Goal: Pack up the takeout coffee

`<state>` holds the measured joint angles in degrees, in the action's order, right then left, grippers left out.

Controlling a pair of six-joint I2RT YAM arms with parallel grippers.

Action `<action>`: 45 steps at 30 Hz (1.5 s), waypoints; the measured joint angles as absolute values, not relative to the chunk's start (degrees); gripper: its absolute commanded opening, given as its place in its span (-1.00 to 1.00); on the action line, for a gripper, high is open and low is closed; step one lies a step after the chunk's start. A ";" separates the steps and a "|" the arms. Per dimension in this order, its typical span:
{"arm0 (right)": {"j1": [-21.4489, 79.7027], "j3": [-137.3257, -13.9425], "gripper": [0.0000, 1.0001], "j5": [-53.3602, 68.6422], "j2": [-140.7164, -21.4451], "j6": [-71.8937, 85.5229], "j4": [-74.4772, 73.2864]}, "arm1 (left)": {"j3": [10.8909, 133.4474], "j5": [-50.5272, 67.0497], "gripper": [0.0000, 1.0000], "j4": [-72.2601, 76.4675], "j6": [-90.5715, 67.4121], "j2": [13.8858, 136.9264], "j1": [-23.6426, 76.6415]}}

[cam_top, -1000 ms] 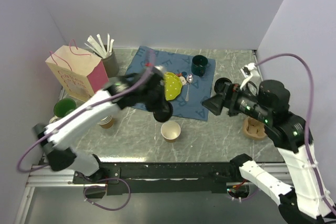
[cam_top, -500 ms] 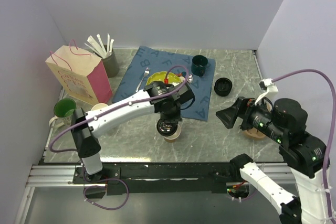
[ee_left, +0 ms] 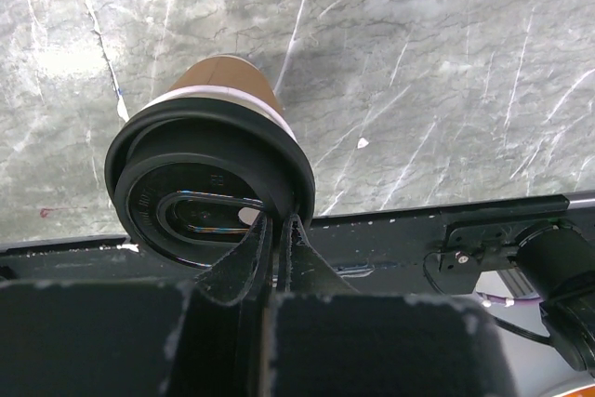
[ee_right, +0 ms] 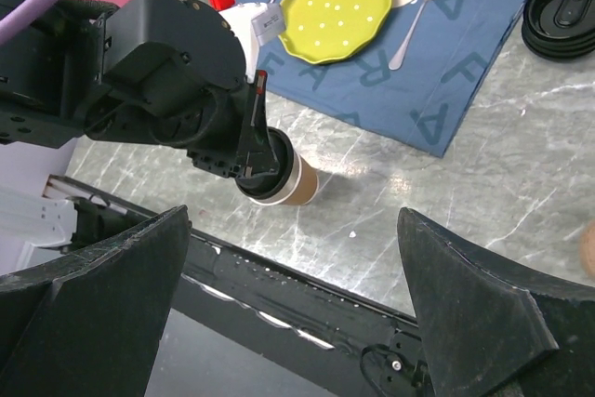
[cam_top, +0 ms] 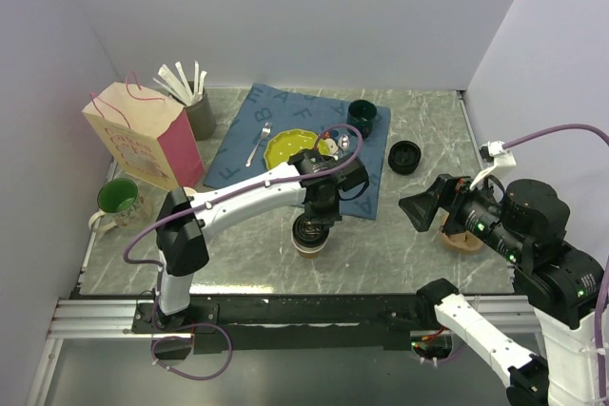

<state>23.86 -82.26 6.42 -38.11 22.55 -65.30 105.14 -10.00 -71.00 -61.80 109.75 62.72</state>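
Observation:
The takeout coffee is a tan-brown paper cup (cam_top: 306, 245) standing near the table's front edge, with a round black lid (cam_top: 310, 230) on its mouth. My left gripper (cam_top: 322, 214) is over it, its fingers shut on the lid's rim. In the left wrist view the lid (ee_left: 177, 188) covers the cup (ee_left: 231, 76), with my left gripper (ee_left: 276, 226) pinching the rim's right side. My right gripper (cam_top: 425, 206) is open and empty, hanging above the table to the cup's right. In the right wrist view the cup (ee_right: 303, 183) lies between my right gripper's (ee_right: 296, 218) spread fingers, far below them.
A pink and tan paper bag (cam_top: 143, 135) stands at the back left. A blue cloth (cam_top: 238, 145) holds a yellow plate (cam_top: 290, 147), cutlery and a dark green mug (cam_top: 362, 118). Spare black lids (cam_top: 404, 156) lie at the right. A green mug (cam_top: 117, 197) sits at the left.
My left arm carried the black lid from above the cloth down onto the open cup. My right arm drew back to the right.

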 measured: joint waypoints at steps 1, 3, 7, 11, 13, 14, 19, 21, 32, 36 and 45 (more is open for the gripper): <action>23.86 -82.26 1.00 6.39 -38.11 22.52 -65.30 | 105.14 -10.00 -0.98 -71.05 -61.91 109.75 62.72; 23.86 -82.26 1.00 6.35 -38.11 22.39 -65.32 | 105.14 -9.98 -0.98 -71.20 -62.24 109.78 62.72; 23.86 -82.52 1.00 5.93 -38.35 21.78 -65.41 | 106.80 -9.96 -0.98 -72.79 -62.26 110.67 62.74; 23.86 -82.76 1.00 5.56 -38.44 21.23 -65.43 | 109.10 -9.96 -0.98 -74.17 -62.35 112.62 62.72; 23.86 -82.76 1.00 5.56 -38.44 21.10 -65.43 | 109.08 -9.89 -0.98 -74.85 -62.54 112.73 62.72; 23.86 -82.76 1.00 5.56 -38.44 21.08 -65.43 | 109.03 -9.85 -0.98 -74.89 -62.67 112.73 62.72; 23.86 -82.76 1.00 5.58 -38.44 20.88 -65.45 | 108.88 -9.72 -0.98 -74.85 -62.78 112.77 62.72; 23.86 -82.78 1.00 5.58 -38.44 20.64 -65.45 | 108.88 -9.72 -0.98 -74.85 -62.81 112.90 62.72; 23.86 -83.40 1.00 5.56 -38.76 19.84 -65.69 | 109.06 -9.65 -0.82 -75.07 -63.11 115.74 62.72; 23.86 -83.40 1.00 5.58 -38.76 19.84 -65.71 | 109.06 -9.37 -0.49 -75.31 -63.31 115.77 62.74; 23.86 -83.57 1.00 5.63 -38.92 20.08 -65.73 | 113.25 -8.82 0.27 -76.31 -64.18 115.63 62.72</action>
